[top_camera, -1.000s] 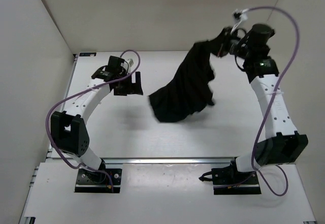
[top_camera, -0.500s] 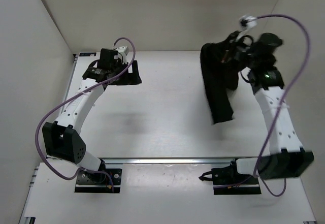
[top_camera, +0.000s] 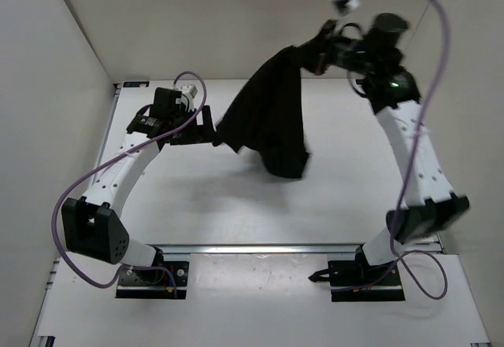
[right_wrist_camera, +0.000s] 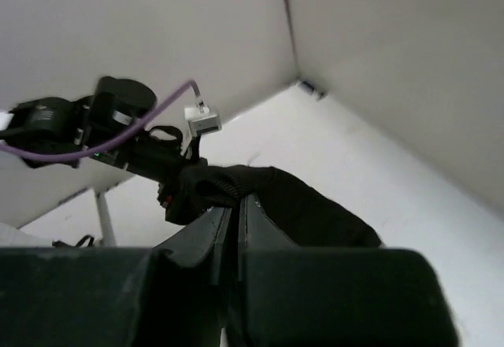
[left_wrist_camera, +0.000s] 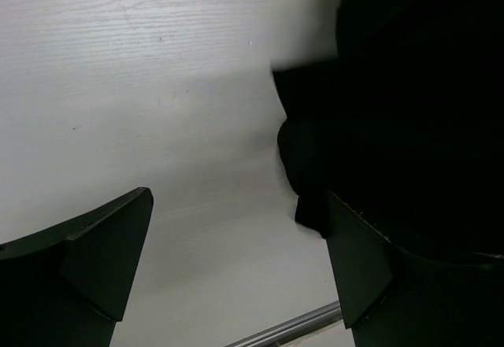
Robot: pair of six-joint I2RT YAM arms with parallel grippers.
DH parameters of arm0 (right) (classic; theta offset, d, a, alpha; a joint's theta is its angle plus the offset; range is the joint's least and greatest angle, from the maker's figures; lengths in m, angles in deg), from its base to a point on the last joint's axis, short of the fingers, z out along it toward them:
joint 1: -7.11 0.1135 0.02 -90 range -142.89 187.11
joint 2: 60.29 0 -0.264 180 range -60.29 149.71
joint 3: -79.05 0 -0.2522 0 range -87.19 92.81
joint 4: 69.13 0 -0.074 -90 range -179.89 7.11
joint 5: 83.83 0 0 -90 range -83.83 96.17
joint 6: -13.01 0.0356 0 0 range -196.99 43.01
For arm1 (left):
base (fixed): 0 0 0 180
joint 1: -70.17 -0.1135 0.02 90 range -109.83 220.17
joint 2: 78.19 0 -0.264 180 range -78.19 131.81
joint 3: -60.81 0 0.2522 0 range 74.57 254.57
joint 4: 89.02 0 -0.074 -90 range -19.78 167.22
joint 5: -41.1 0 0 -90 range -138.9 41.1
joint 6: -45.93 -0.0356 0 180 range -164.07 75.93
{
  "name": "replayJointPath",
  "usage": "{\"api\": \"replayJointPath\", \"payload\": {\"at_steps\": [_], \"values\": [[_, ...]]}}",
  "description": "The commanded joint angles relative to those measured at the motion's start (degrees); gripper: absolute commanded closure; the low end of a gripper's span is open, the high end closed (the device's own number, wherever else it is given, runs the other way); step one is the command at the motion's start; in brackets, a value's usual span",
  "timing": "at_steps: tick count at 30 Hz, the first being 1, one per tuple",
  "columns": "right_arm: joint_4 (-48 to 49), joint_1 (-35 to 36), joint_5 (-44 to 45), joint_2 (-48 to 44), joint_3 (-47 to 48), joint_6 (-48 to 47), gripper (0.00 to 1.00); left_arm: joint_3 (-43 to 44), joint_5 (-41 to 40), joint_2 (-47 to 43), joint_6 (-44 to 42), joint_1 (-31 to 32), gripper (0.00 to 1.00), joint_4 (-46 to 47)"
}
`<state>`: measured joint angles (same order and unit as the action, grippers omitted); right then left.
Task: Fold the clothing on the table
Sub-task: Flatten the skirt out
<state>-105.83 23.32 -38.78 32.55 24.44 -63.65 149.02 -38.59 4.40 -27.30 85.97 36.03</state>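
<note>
White walls box in the tabletop (top_camera: 197,205). My right tool (top_camera: 321,48), pressed together, pinches the clothing (top_camera: 272,119) by one edge and holds it high, so it hangs over the middle. My left tool (top_camera: 206,124) is spread wide beside the hem. I judge no fold made yet. The left wrist view shows cloth close against one finger (left_wrist_camera: 354,268).
</note>
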Motion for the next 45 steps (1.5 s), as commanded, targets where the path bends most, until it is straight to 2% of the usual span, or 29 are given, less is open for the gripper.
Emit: {"api": "replayJointPath", "payload": {"at_steps": [1, 2, 4, 6, 11, 12, 14, 18, 24, 29, 34, 40, 45], "values": [[16.06, -7.31, -9.53, -12.56, -3.38, 9.66, 1.0, -0.01, 0.5, -4.71, 0.98, -0.32, 0.02, 1.55], [20.35, -10.9, -9.72, -15.38, -9.53, 11.77, 1.0, -0.1, -0.19, -4.8, 0.98, -0.32, 0.01, 1.64], [22.59, -17.58, -9.63, -18.03, -19.2, 13.36, 1.0, -0.89, -0.11, -5.07, 1.06, -0.32, 0.01, 1.99], [23.04, -20.06, -7.71, -19.62, -28.2, 11.19, 1.0, -0.37, -0.02, -4.89, 0.98, -0.15, 0.02, 1.99], [10.12, -19.02, 1.78, -17.43, -46.73, 0.38, 1.0, -0.19, -0.02, -3.48, 0.8, 0.91, 0.01, 1.55], [9.76, -18.24, 3.8, -17.51, -48.95, 0.54, 1.0, -0.54, 0.24, -2.96, 0.8, 0.99, 0.01, 1.46], [11.94, -16.56, 6.61, -18.48, -59.11, 0.45, 1.0, -1.24, -0.2, -2.7, 0.45, 1.0, 0.01, 2.08], [12.92, -16.56, 10.49, -19.45, -68.29, 1.86, 1.0, -3.0, -0.64, -1.56, 0.81, 1.87, 0.01, 3.13], [9.23, -19.45, 16.03, -18.75, -67.52, 2.38, 1.0, -0.81, -0.11, 3.19, 0.8, 5.29, 0.01, 3.13], [10.64, -25.96, 14.54, -19.53, -67.95, 4.5, 1.0, -0.81, 3.23, 6.71, 1.59, 8.28, 0.01, 5.94], [5.9, -21.84, 17.88, -19.62, -67.69, 0.81, 1.0, -0.71, 2.61, 12.32, 2.12, 8.99, 0.01, 9.28], [7.99, -20.16, 15.77, -19.98, -69.8, 2.65, 1.0, -0.53, 2.88, 16.81, 1.51, 9.61, 0.02, 14.19], [7.65, -20.34, 15.33, -19.54, -69.1, 2.92, 1.0, -1.77, 7.08, 19.54, 2.29, 9.26, 0.12, 19.03]]}}
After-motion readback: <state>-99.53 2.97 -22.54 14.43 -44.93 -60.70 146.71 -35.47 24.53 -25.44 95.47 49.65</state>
